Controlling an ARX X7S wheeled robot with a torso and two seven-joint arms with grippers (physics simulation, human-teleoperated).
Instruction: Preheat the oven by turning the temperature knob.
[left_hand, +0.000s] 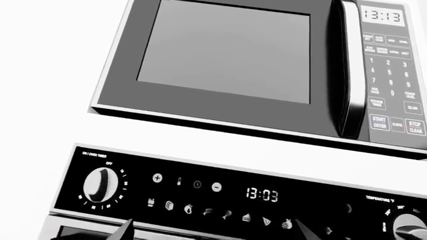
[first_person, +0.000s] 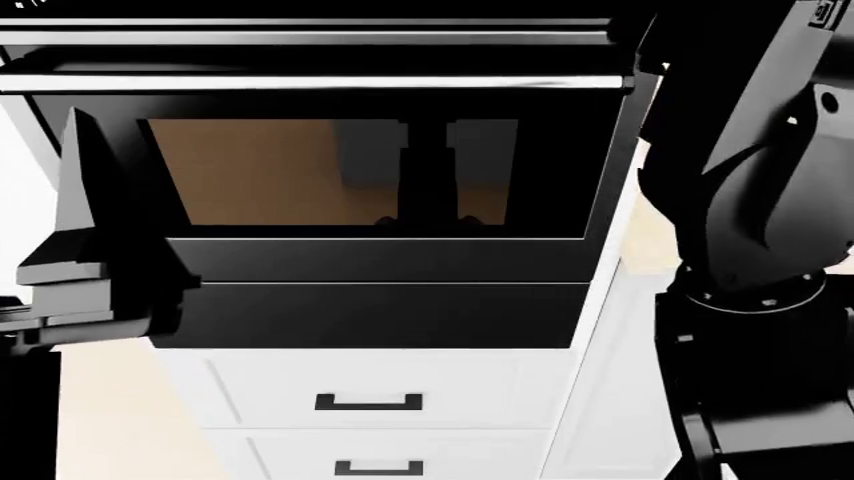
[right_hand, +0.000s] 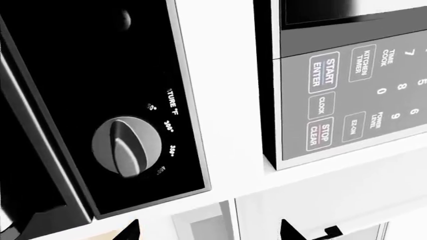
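Observation:
The glossy black oven (first_person: 380, 265) fills the head view, with a brownish glass window (first_person: 267, 170) and a silver bar handle (first_person: 314, 83). Its control panel (left_hand: 293, 187) shows in the left wrist view, the temperature knob (left_hand: 408, 227) at the panel's end. In the right wrist view the silver temperature knob (right_hand: 120, 146) sits beside the marks 300 and 350. My right gripper (right_hand: 210, 231) is open and empty, short of the knob and off to its side. My left gripper (left_hand: 215, 231) is open and empty in front of the panel's icon row.
A silver microwave (left_hand: 227, 55) sits above the oven; its keypad (right_hand: 347, 90) is close to the temperature knob. A timer knob (left_hand: 100, 185) is at the panel's other end. White drawers (first_person: 367, 403) lie below the oven. My right arm (first_person: 761, 200) stands beside the oven.

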